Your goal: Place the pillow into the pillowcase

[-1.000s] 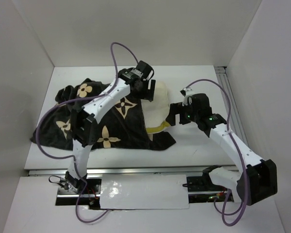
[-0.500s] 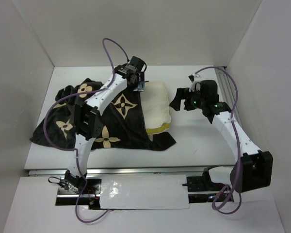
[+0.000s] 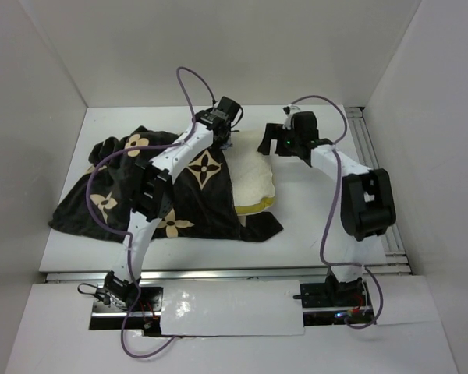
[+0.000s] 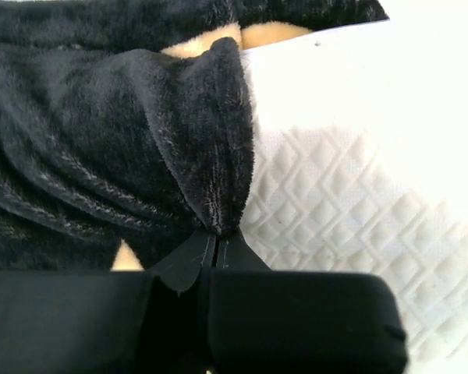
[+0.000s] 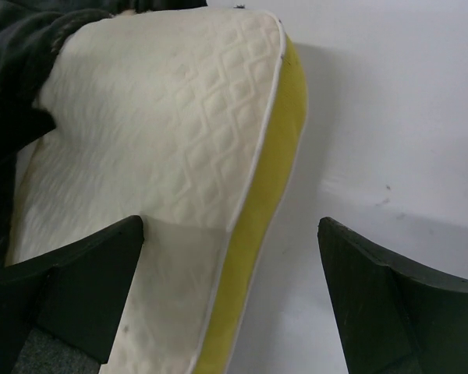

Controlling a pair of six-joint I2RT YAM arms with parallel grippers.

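Risk: left gripper (image 4: pixel 216 238) clenches only a thin fold of pillowcase (image 4: pixel 101 156) at its mouth, so I judge plush slips free if I tug. Right gripper (image 5: pixel 230 241) is spread wide astride pillow (image 5: pixel 156 140) edge, holding nothing. Pillow lies on table (image 3: pixel 312 226), partly cased; I fear a careless push bunches it.

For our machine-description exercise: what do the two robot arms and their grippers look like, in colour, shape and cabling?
The left arm and right arm have white links between chunky black joints. A purple cable loops along each. The left gripper and right gripper have matte black, wedge-shaped fingers. A small green light glows near the right wrist.
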